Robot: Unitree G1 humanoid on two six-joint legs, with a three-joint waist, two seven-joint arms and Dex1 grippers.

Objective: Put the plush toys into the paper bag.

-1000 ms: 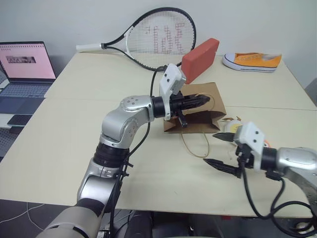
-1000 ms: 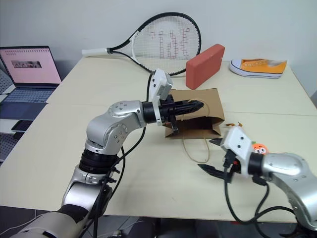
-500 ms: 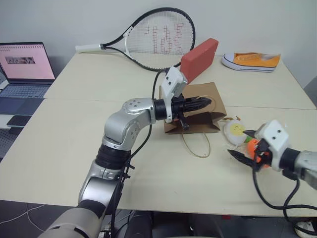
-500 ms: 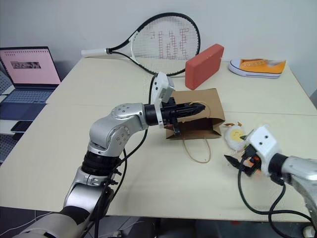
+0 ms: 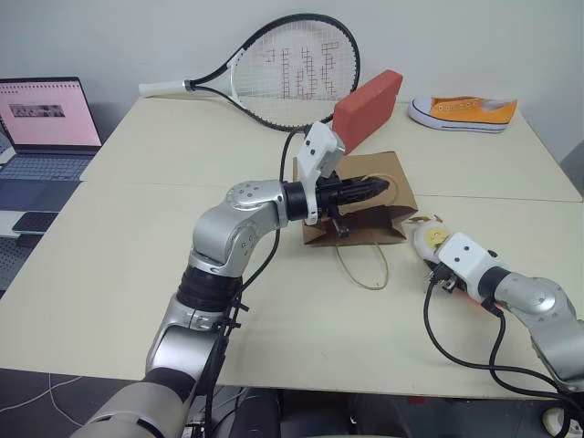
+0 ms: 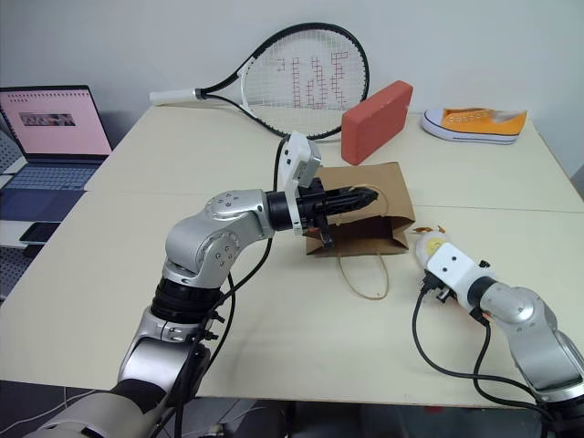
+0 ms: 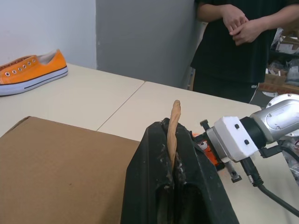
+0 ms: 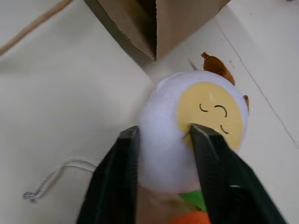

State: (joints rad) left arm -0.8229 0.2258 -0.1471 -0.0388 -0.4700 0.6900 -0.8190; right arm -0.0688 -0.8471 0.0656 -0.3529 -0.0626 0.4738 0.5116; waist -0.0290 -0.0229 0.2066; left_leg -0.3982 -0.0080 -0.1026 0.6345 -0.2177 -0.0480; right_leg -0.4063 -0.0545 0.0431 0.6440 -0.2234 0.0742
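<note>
The brown paper bag [image 5: 367,224] lies flat on the table. My left gripper [image 5: 380,189] hovers over it, shut on one tan cord handle [image 7: 175,116], while the other handle loop [image 5: 362,270] trails on the table in front. Right of the bag lies the white egg plush toy [image 5: 430,235] with its yellow smiling face. My right gripper [image 8: 166,133] is closing on it, one finger on the white side and one on the face. The orange carrot plush toy [image 8: 187,217] sits just in front and to the right of the egg, mostly hidden under the gripper.
At the back of the table are a tennis racket [image 5: 292,73], a red block [image 5: 370,108] and an orange-and-white sneaker [image 5: 465,111]. A laptop [image 5: 46,128] stands on a side desk at the left. A person [image 7: 233,42] stands beyond the table's right edge.
My right gripper swung right and away from me to the egg plush, and its open fingers are closing around it. The left gripper and the bag stayed put.
</note>
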